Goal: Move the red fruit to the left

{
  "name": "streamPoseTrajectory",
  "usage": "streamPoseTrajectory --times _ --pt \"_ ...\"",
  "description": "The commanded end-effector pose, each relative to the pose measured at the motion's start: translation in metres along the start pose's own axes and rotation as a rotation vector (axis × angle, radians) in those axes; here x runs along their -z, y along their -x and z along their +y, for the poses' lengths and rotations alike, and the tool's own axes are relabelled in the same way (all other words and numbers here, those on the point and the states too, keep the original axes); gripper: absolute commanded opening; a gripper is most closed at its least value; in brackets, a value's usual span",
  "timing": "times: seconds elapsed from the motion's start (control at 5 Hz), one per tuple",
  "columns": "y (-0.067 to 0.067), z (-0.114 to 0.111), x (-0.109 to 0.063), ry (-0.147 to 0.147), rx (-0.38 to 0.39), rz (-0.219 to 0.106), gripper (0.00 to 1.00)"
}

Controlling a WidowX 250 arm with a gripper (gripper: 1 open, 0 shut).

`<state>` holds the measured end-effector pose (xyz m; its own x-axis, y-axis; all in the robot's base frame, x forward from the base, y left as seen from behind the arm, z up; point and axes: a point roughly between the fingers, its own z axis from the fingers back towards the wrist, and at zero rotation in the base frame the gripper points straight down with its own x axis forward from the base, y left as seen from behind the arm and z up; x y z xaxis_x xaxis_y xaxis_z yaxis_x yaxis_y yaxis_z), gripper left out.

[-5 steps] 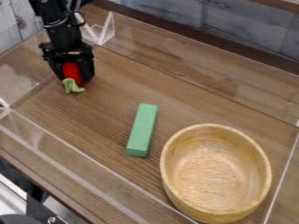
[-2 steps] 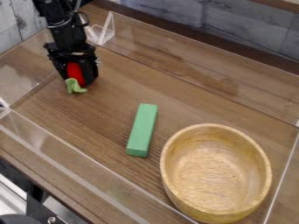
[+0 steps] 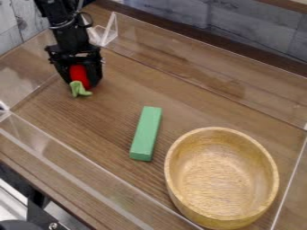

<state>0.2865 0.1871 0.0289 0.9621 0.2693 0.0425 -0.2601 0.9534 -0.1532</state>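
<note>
jaws [image 3: 78,74]: from my feed, at roughly 10 o'clock of the frame, dark fingers pointing down, clamped on either side of the red fruit. I read that as gripping it.
red fruit [image 3: 78,75]: pinched between the jaws at the far-left end of the surface, red body mostly framed by the black fingers, green leafy stem sticking out below towards 6 o'clock. I can't tell whether the stem touches the wood or hangs just above it.
arm: black links rise from the jaws up to 12 o'clock and out of frame at the top-left corner.
surface [image 3: 204,94]: wood-grain board, walled by clear plastic panels on all sides I can see.
green block [image 3: 146,133]: lying flat near centre, long axis running roughly 12 to 6 o'clock with a slight tilt. It sits at about 4 o'clock from the fruit, well apart from it.
wooden bowl [image 3: 222,208]: upright at 4 o'clock of the frame, just beside the green block on its 3 o'clock side, not touching it from what I can see. Interior shows only wood.
</note>
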Motion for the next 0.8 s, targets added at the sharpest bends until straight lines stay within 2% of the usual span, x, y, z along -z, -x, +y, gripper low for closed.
streamPoseTrajectory --times 0.0,0.2,0.6 --pt "-0.006 -0.003 -0.038 -0.023 -0.018 -0.08 1.0" --pt "-0.002 -0.006 -0.052 -0.013 -0.054 -0.09 1.0" --pt "-0.01 -0.009 -0.078 0.005 -0.159 -0.12 1.0"
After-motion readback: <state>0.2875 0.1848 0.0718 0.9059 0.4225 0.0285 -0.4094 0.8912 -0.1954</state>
